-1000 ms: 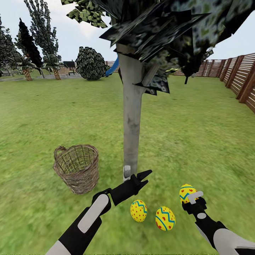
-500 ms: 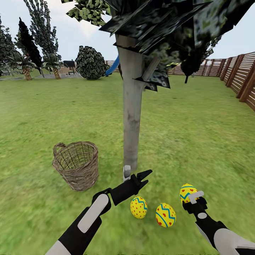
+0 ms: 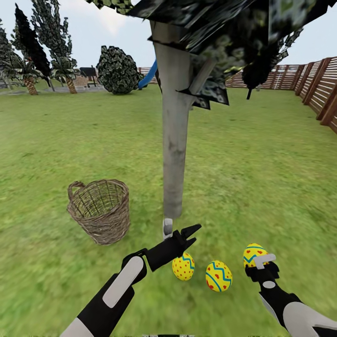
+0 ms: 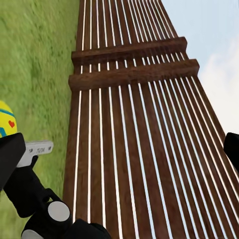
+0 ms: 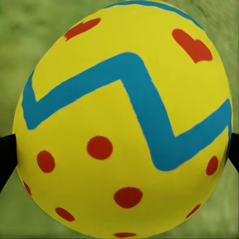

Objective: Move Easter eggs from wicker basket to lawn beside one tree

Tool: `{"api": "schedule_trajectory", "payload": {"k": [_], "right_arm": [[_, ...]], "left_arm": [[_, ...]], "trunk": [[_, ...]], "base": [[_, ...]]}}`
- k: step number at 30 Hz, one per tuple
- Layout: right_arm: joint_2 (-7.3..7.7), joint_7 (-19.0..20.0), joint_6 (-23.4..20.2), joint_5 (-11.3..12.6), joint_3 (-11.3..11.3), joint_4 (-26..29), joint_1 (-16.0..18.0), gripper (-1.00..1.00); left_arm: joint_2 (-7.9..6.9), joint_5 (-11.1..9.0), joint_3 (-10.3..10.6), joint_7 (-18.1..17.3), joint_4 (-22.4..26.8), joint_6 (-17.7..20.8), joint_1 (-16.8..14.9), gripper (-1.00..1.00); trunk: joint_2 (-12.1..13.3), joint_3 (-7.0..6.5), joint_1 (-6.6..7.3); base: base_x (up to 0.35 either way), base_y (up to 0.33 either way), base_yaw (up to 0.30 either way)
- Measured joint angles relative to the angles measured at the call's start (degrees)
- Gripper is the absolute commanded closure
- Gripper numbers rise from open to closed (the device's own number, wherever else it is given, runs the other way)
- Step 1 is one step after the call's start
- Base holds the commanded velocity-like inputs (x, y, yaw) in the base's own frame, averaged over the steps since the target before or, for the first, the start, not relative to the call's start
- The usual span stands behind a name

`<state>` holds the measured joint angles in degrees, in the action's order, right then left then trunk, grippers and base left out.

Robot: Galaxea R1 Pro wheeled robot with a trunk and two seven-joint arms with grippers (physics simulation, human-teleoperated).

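**Eggs at the tree — inventory of the lawn**

Eggs, three, yellow with red dots and a blue zigzag band. Two lie on the lawn (image 3: 262, 154) in front of the tree: the left egg (image 3: 184, 267) partly behind the left gripper (image 3: 187, 235), the middle egg (image 3: 218, 276) just beside it, the two apart by a narrow strip of grass. The third egg (image 3: 254, 255) sits pinched between the fingers of the right gripper (image 3: 259, 260), low over the grass to the right of the other two; in the right wrist view this egg (image 5: 124, 119) shows close up, with dark fingertips (image 5: 6, 159) at both its sides.

Left gripper — fingers spread, holding nothing, hovering near the foot of the trunk.

Wicker basket (image 3: 99, 210), upright on the grass to the left of the tree, no egg visible inside.

Tree (image 3: 174, 140), pale grey straight trunk, dark angular leaf clusters overhead.

Wooden fence (image 3: 323, 91), brown slats, along the right edge of the lawn — also seen in the left wrist view (image 4: 129, 149).
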<state>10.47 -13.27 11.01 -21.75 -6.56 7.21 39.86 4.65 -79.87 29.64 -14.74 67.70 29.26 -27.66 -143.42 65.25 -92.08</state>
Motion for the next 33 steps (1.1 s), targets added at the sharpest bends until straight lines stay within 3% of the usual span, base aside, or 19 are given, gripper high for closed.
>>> {"api": "schedule_trajectory", "payload": {"k": [14, 27, 33], "right_arm": [[-0.02, 0.0, 0.0, -0.1, 0.1, 0.0, 0.0, 1.0], [-0.09, 0.0, 0.0, -0.2, 0.2, -0.1, 0.0, 1.0], [-0.09, 0.0, 0.0, -0.2, 0.2, -0.1, 0.0, 1.0]], "left_arm": [[0.0, 0.0, 0.0, 0.0, 0.0, 0.0, 0.0, -1.0], [-0.17, -0.3, -0.2, -0.1, -0.8, -0.2, 0.0, -1.0], [-0.35, -2.4, -0.1, -0.1, -0.7, -0.3, 0.0, -1.0]], "trunk": [[-0.2, 3.1, -0.36], [-0.2, 3.11, -0.35], [-0.2, 3.99, -0.46]], "base": [[0.0, 0.0, 0.0], [0.114, -0.016, 0.0], [0.002, 0.0, 0.0]]}}
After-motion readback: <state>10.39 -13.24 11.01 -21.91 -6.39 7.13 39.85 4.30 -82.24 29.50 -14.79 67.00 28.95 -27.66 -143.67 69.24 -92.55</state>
